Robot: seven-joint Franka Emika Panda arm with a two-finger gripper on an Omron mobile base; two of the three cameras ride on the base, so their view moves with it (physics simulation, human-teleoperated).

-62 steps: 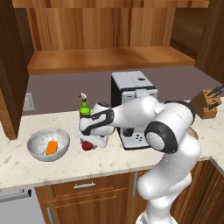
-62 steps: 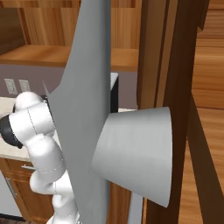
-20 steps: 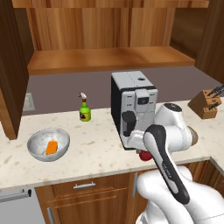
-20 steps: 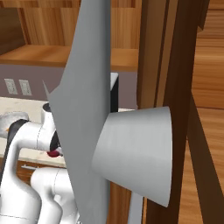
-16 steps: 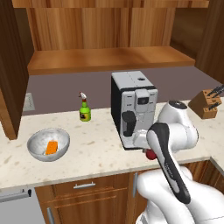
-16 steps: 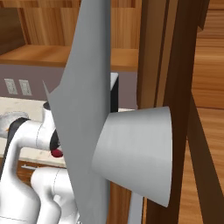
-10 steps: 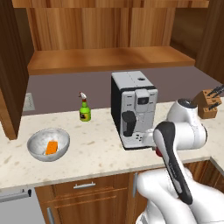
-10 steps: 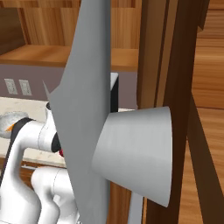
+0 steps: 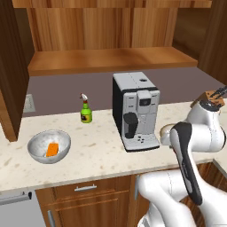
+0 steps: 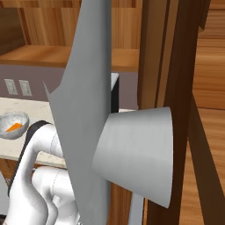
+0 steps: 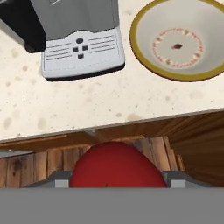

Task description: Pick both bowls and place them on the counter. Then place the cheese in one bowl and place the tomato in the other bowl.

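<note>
Tomato (image 11: 113, 164), small, dark-red and round, sits clamped between the two dark fingertips of the gripper (image 11: 113, 177), filling the bottom of the hand view. It is held out over the wooden cabinet fronts, just off the edge of the beige speckled stone counter (image 11: 87, 105). Why carried there? By the look of it, for the drop into the wide, shallow grey-white bowl with the gold-yellow rim (image 11: 178, 41), which lies empty on the counter beyond, right beside the grey coffee machine (image 11: 76, 37). From the left base view, that bowl (image 9: 165, 130) peeps out behind the white arm's elbow, next to the machine (image 9: 135, 111). Over at the far end, the deep grey-white marbled bowl (image 9: 48, 146) already cradles the flat orange cheese wedge (image 9: 52, 149), so half the sorting looks done. A green spray bottle (image 9: 86, 113) stands against the back wall, well clear. What's needed now, I'd say, is a reach forward over the rim before letting go.
</note>
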